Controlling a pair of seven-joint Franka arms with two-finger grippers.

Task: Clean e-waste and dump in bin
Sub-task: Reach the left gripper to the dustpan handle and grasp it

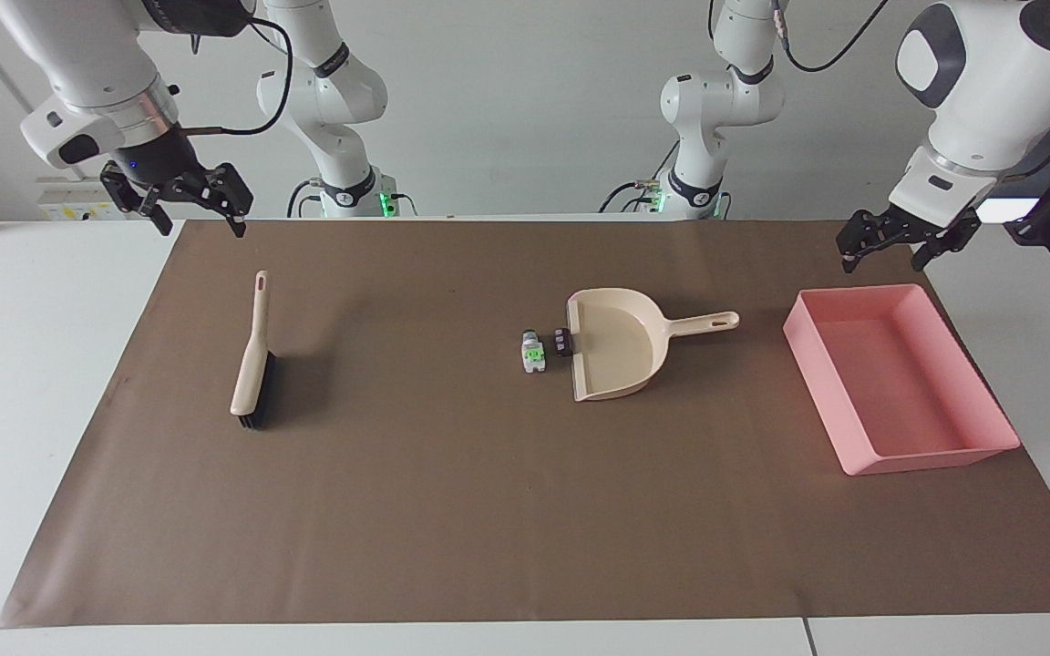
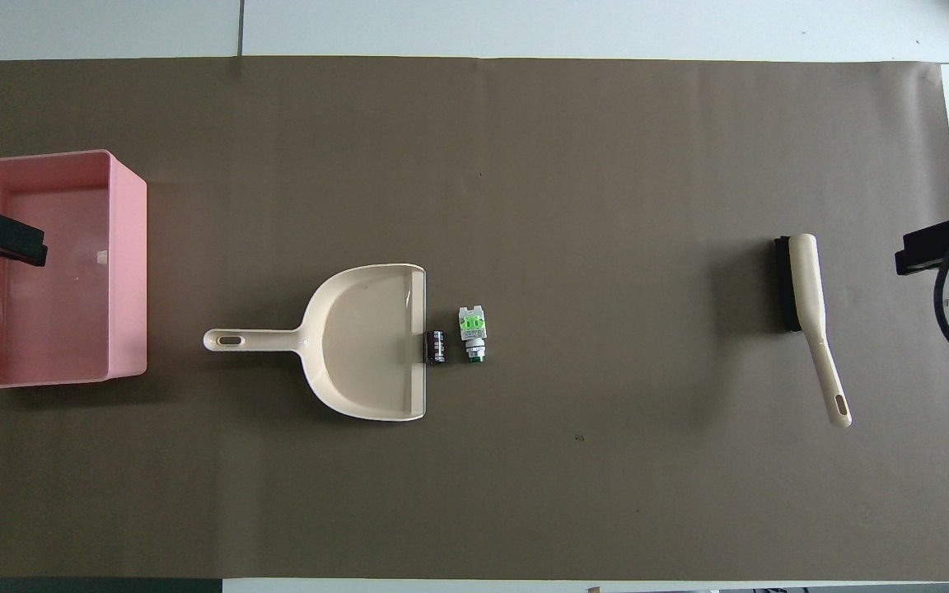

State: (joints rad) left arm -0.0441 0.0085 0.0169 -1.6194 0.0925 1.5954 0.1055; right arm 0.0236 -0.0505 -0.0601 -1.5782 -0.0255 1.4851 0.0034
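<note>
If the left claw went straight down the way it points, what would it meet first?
Probably the bin: the left claw hangs, fingers open and downward, about over the bin's rim nearest the robots. Depth is unclear, so it might meet the mat instead.

Facing view: high across the counter point(image 1: 33, 364), looking back at both arm bases at twelve o'clock, far enough to take in the whole brown mat point(image 1: 488, 510). Overhead view: steeply down from above the robots' end, looking forward, bases out of frame at six o'clock. Shared by both, half a turn apart: mat, dustpan point(image 1: 616, 351), brush point(image 1: 252, 364), pink bin point(image 1: 990, 401).
</note>
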